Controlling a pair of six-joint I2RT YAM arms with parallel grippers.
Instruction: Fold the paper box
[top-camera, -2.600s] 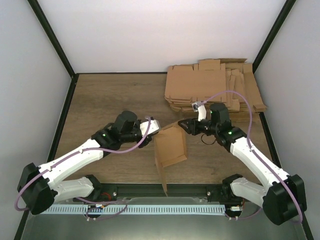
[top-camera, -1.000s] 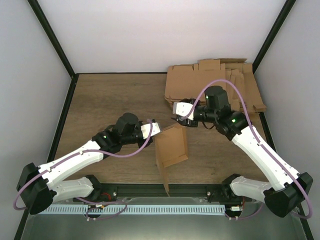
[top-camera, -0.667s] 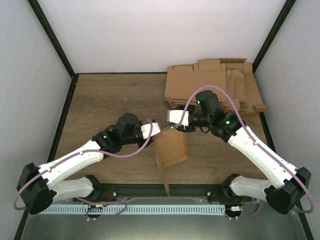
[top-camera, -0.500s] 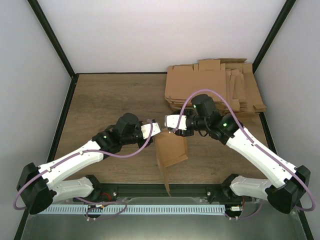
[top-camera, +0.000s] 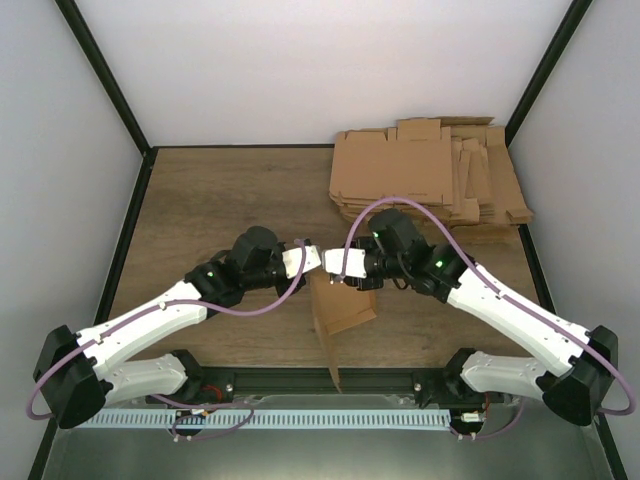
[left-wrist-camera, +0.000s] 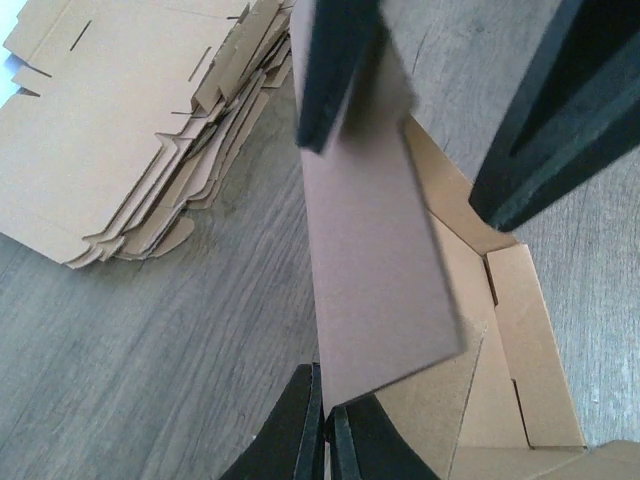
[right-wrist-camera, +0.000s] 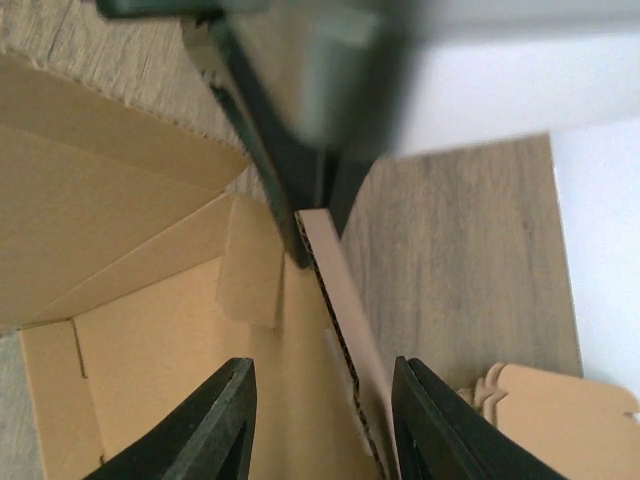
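Plain brown paper box (top-camera: 345, 300), partly folded, one flap raised upright, at the table's (top-camera: 220, 200) near middle

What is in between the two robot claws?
A standing flap of the paper box. The left claw pinches it and the right claw straddles it, clearest in the two wrist views.

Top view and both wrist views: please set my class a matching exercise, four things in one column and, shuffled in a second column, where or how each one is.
Things
1. left fingers
2. right fingers
3. paper box
4. pile of flat cardboard

Place or state
A. lies at the far right of the table
B. apart, one on each side of a box flap
C. shut on a box flap
D. stands part-folded at the near middle

Pairs: 1-C, 2-B, 3-D, 4-A
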